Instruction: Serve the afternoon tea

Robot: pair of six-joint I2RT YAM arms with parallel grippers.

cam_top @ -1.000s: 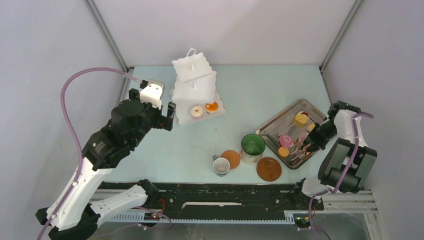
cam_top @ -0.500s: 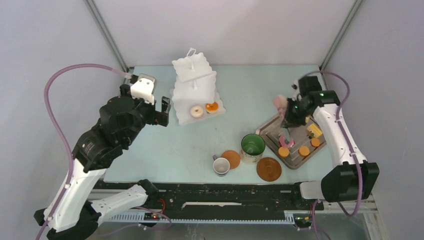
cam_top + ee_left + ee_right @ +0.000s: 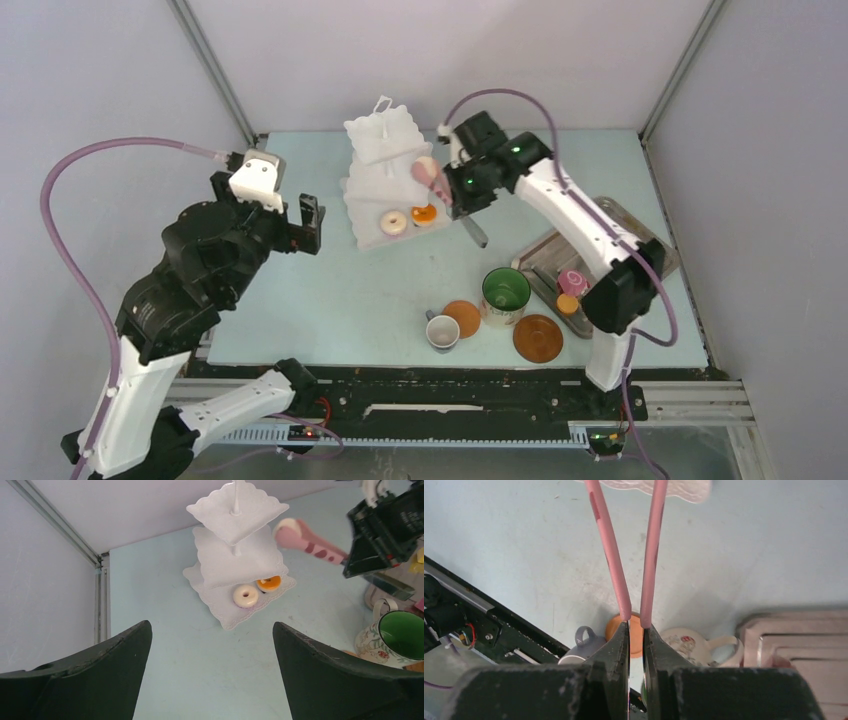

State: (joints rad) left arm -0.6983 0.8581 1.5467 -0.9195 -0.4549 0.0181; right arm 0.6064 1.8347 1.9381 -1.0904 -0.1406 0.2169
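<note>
Found the right jaws pinched almost closed on both arms of the pink tongs (image 3: pixel 610 555), tips by the edge of the middle tier of the three-tier stand (image 3: pixel 385 160) (could not tell whether a pastry sat between them). Saw the left jaws spread wide, holding nothing, beside the stand. Noted a white doughnut (image 3: pixel 394 222) and an orange round (image 3: pixel 424 213) on the bottom tier, and a pink cake (image 3: pixel 572 280) in the metal tray (image 3: pixel 548 252). Judged the toy pastries light, probably smooth and apt to squirt free; best pinched gently across the middle. Reckoned the stand tall and easily tipped.
</note>
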